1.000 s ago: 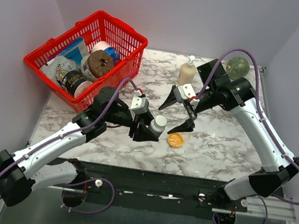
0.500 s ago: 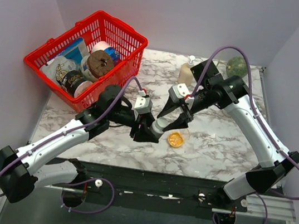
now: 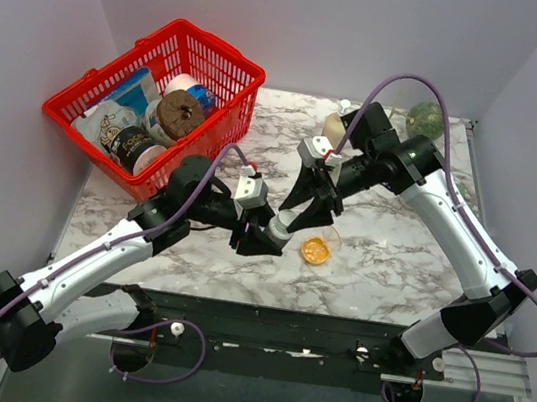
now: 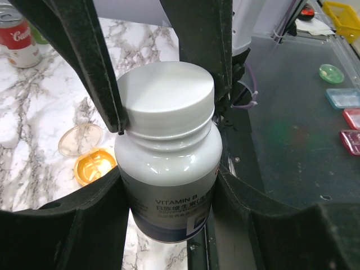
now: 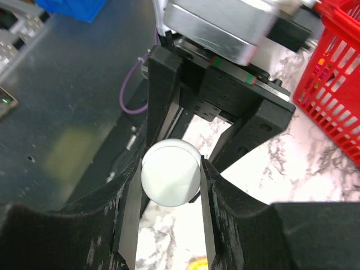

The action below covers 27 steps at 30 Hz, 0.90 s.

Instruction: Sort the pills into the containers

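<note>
The white pill bottle (image 3: 279, 227) with a dark label band is gripped by its body in my shut left gripper (image 3: 261, 237), tilted above the table; it fills the left wrist view (image 4: 169, 169) between my left gripper (image 4: 169, 211). My right gripper (image 3: 291, 217) is closed on the bottle's white cap (image 5: 170, 171), one pad on each side, and its fingers (image 4: 98, 67) flank the cap (image 4: 166, 95). The orange-amber pills (image 3: 314, 251) lie clustered in a shallow round dish just right of the bottle. They also show in the left wrist view (image 4: 94, 167), with a clear dish (image 4: 80, 139) beside them.
A red basket (image 3: 167, 100) full of goods stands at the back left. A beige pump bottle (image 3: 334, 127) sits half hidden behind the right arm, and a green ball (image 3: 426, 116) is at the back right. A red-labelled can (image 4: 19, 39) stands on the marble.
My right gripper moved left from above the dish onto the bottle's cap and closed on it. My left gripper kept hold of the bottle.
</note>
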Motion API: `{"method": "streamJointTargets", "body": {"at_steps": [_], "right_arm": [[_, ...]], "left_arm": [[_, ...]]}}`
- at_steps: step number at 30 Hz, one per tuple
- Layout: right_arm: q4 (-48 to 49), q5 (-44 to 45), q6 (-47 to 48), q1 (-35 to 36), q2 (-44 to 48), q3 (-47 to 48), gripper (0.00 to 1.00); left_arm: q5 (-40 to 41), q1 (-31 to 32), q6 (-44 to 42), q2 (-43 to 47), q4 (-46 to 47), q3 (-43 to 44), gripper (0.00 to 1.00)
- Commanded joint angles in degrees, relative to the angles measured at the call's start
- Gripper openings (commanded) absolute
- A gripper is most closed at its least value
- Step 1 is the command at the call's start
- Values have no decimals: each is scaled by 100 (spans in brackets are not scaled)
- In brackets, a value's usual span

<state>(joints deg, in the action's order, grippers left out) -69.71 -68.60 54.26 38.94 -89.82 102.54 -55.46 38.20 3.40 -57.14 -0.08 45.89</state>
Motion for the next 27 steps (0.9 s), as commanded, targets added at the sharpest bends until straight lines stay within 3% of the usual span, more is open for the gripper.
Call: {"method": "streamJointTargets", "body": {"at_steps": [1, 5, 7, 17, 23, 27], "right_arm": [[80, -146, -1037, 61, -220, -242, 26], [2008, 827, -2339, 61, 394, -1305, 26], [2443, 1145, -2691, 61, 701, -1754, 26], [2674, 1551, -2974, 96, 616, -1896, 26], [2392, 1525, -3061, 184, 395, -1738, 26], [2760, 1560, -3622, 193, 378, -1930, 25]], "left_arm": [[657, -31, -488, 336, 430, 78, 0], [1239, -31, -393, 344, 473, 113, 0], [1432, -31, -331, 344, 587, 96, 0], [2135, -31, 389, 177, 737, 271, 0], [2303, -31, 126, 10, 298, 447, 0], [2408, -31, 64, 89, 490, 368, 0]]}}
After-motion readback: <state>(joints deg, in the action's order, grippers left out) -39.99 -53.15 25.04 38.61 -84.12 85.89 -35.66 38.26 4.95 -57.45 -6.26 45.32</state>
